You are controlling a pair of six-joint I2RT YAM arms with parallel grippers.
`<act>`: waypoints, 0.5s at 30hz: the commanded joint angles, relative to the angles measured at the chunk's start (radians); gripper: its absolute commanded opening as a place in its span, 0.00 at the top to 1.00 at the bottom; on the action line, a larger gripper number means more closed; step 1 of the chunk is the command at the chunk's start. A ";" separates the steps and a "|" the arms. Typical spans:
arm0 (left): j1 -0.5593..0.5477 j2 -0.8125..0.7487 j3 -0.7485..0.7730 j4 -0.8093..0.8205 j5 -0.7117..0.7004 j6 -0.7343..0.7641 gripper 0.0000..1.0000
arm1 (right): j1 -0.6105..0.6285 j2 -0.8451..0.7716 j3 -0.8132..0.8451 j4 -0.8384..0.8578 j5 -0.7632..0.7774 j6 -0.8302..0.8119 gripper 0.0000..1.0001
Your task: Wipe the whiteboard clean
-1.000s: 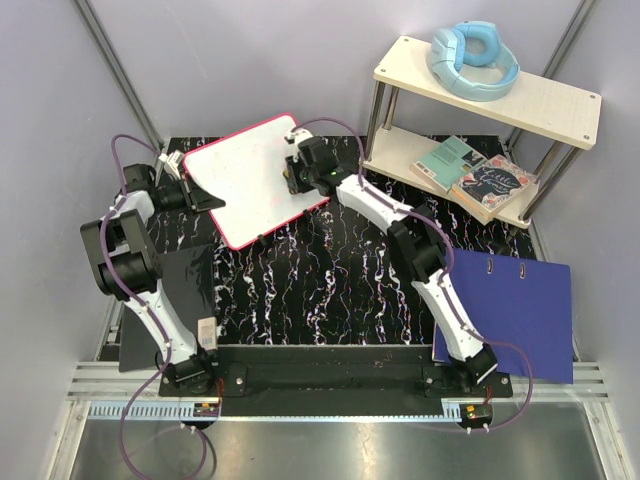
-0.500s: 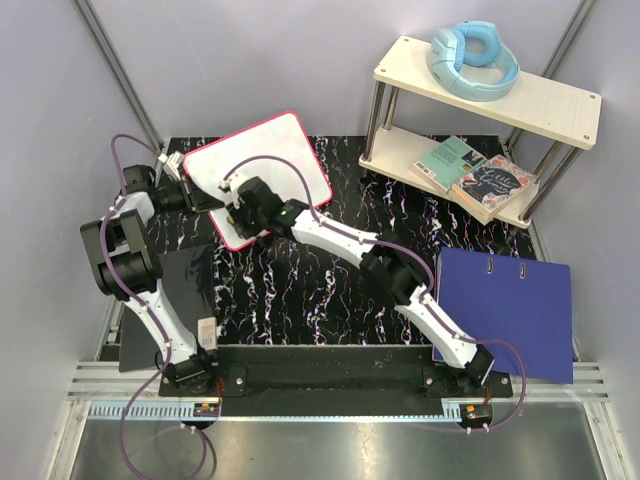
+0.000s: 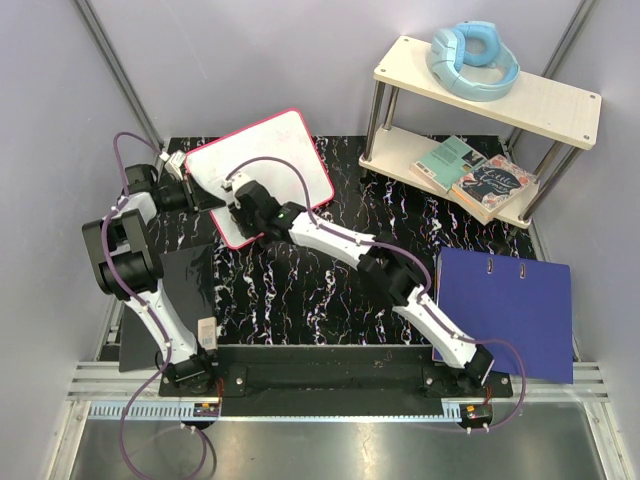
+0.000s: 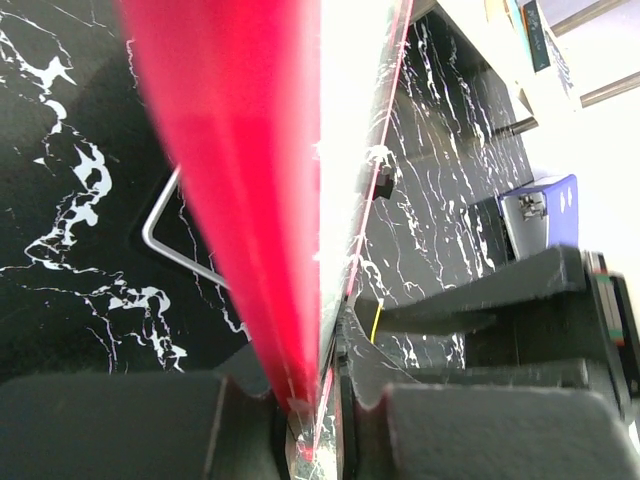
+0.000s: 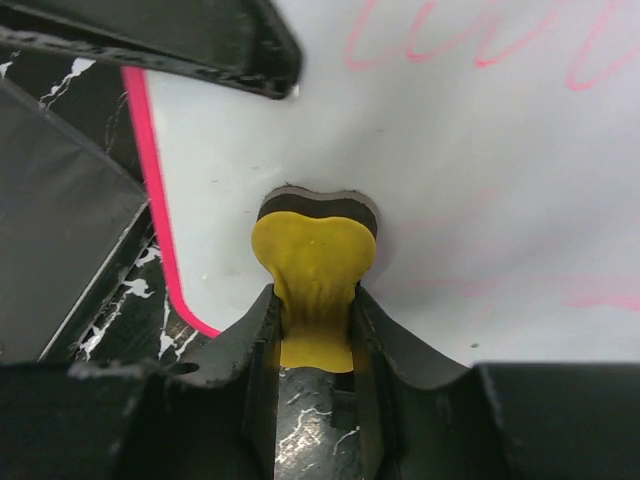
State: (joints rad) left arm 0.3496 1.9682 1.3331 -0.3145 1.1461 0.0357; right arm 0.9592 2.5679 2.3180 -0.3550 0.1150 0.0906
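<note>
1. Now the right gripper [image 3: 240, 205] sits at the near-left corner of the whiteboard [image 3: 275, 165]. A second ago it was over the board's far-right part, so it has swept diagonally across part of the face in one stroke.
2. Meanwhile the board has barely shifted. It lies at the far-left corner of the table [image 3: 320, 280], with the left gripper [image 3: 200, 195] at its left edge, just beside the right one.
3. Seen from the right wrist, the jaws are clenched on a yellow eraser [image 5: 315, 255], squeezing its soft body so that it bulges above the fingers. Its dark felt face is pressed against the white surface.
4. Seen from the left wrist, the board's edge runs between the left jaws, which grip it by the rim and act as the anchor for the wiping.
5. Judged from the right wrist view, the job is not finished. Looping pink writing [image 5: 470, 45] remains beyond the eraser and faint pink smears show to one side, so more passes seem needed.
6. Materials:
   - The board is a smooth, glossy white sheet with rounded corners and a thin red-pink rim.
   - Its rim shows solid red up close, and a bent wire stand [image 4: 165, 235] lies under it.
   - The table top is black with white marble veining, and the eraser looks like spongy foam.
</note>
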 commanded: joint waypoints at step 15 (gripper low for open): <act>-0.006 0.012 -0.023 -0.029 -0.296 0.104 1.00 | -0.336 -0.002 -0.062 -0.065 0.307 0.066 1.00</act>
State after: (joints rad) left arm 0.3405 1.9682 1.3327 -0.3244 1.1286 -0.0174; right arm 0.7147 2.5137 2.2677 -0.3908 0.2440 0.1806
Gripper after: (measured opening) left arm 0.160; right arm 0.345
